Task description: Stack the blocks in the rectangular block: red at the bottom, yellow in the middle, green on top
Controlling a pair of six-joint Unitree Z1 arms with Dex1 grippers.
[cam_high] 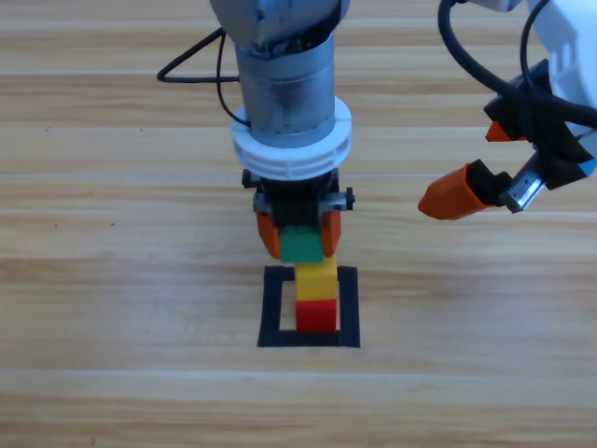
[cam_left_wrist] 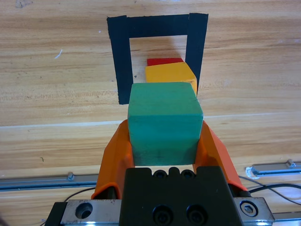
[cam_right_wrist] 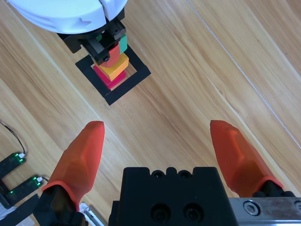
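Note:
A red cube (cam_high: 316, 315) sits inside the black tape square (cam_high: 276, 308), with a yellow cube (cam_high: 316, 279) on top of it. My left gripper (cam_high: 300, 233) is shut on the teal-green cube (cam_high: 302, 244), held just above and slightly behind the yellow one. In the left wrist view the green cube (cam_left_wrist: 164, 121) fills the space between the orange jaws, with the yellow cube (cam_left_wrist: 169, 73) and the red cube (cam_left_wrist: 164, 61) beyond it inside the tape square (cam_left_wrist: 122, 56). My right gripper (cam_high: 476, 168) hangs open at the right, away from the stack (cam_right_wrist: 112, 66).
Black cables (cam_high: 201, 70) trail over the table behind the left arm. Bare wooden tabletop (cam_high: 112, 280) surrounds the tape square on every side. A metal rail (cam_left_wrist: 273, 169) runs along the table edge in the left wrist view.

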